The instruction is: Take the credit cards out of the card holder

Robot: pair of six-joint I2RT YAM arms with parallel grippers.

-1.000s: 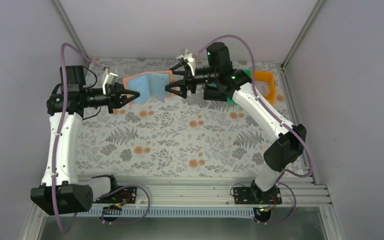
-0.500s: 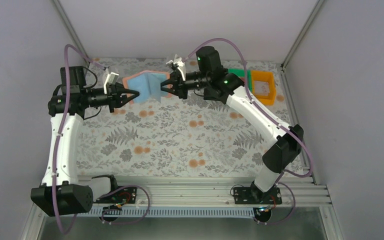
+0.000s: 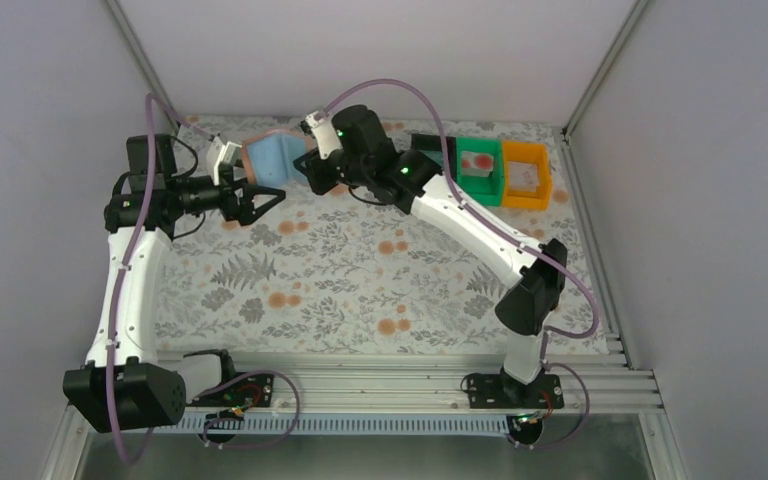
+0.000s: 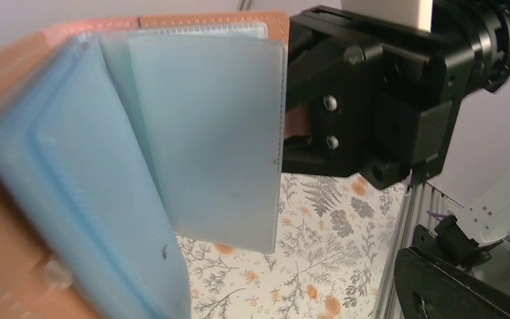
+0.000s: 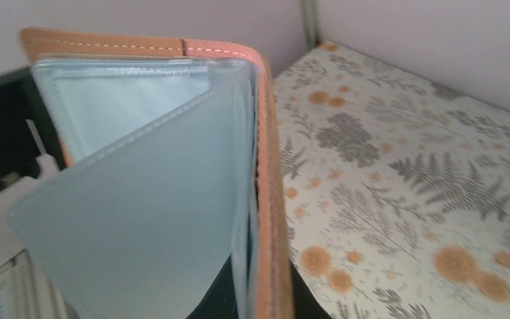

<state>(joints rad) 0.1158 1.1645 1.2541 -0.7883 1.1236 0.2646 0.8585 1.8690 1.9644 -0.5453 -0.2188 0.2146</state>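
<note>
The card holder, salmon outside and light blue inside, hangs above the far left of the table. My right gripper is shut on its right cover. In the right wrist view the salmon cover runs down between my black fingers. The blue sleeves fan open in the left wrist view. My left gripper stands open just below and left of the holder, holding nothing. One credit card, white with a red mark, lies in the green bin. A whitish one lies in the orange bin.
A black bin, a green bin and an orange bin stand in a row at the back right. The back wall is close behind the holder. The floral table cover spreads in front of both arms.
The right gripper has swung left and shut on the holder's right cover. The left gripper has let go of the holder and opened. The holder has shifted left.
</note>
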